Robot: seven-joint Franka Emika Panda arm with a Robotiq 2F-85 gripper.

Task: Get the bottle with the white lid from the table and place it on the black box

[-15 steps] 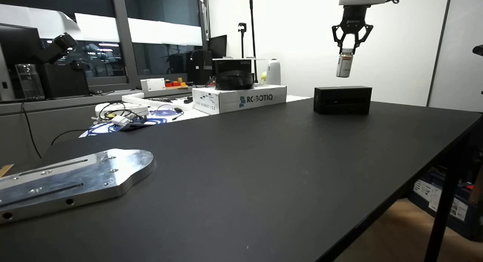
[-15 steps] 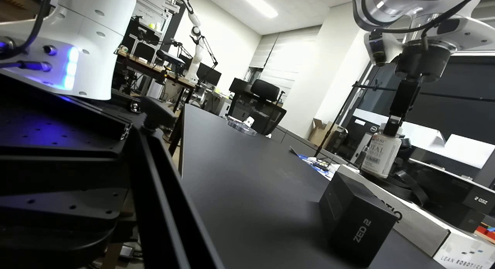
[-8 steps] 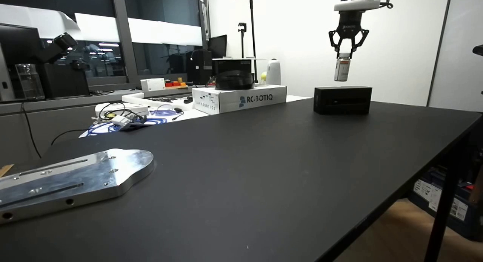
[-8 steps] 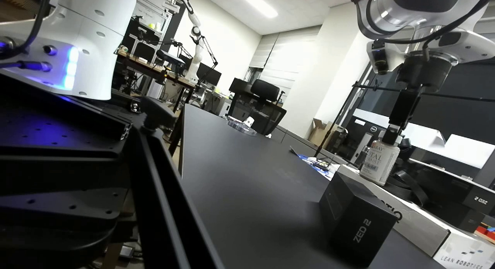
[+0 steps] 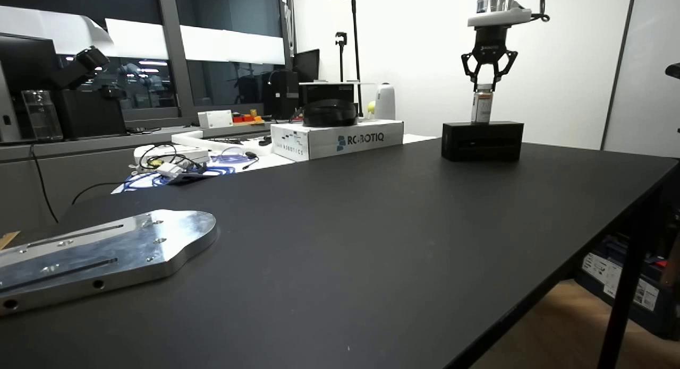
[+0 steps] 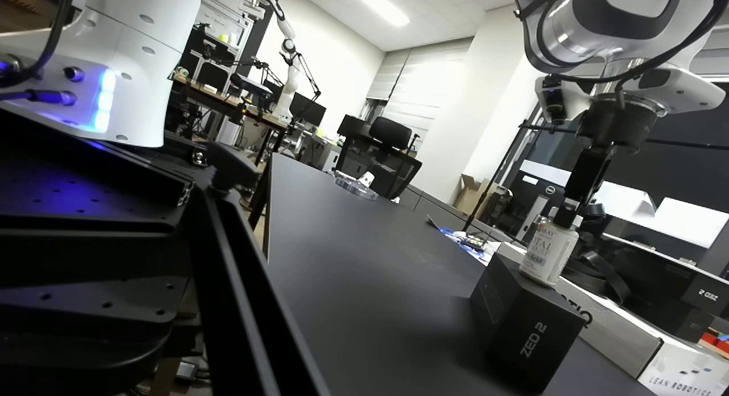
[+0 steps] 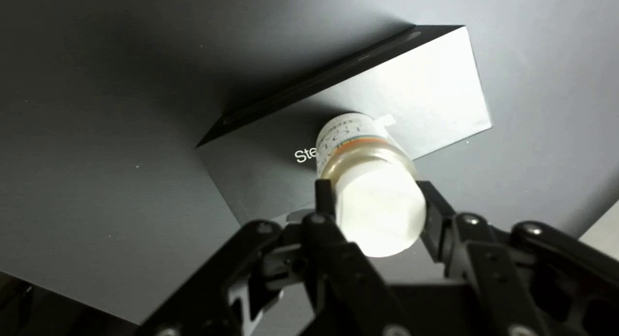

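Observation:
The bottle, with a pale labelled body, stands upright on top of the black box in both exterior views. Its base appears to touch the box's top. My gripper is shut on the bottle at its white lid, one finger on each side. The gripper also shows in an exterior view and the wrist view. The black box rests on the black table. In the wrist view the bottle covers part of the lettering on the box.
A long white box with dark lettering lies behind the table, near the black box. A shiny metal plate lies at the table's other end. Cables lie on a surface beside the table.
My gripper has moved down with the bottle, slightly left in an exterior view. The bottle has gone from above the box to its top. The black box has not moved.

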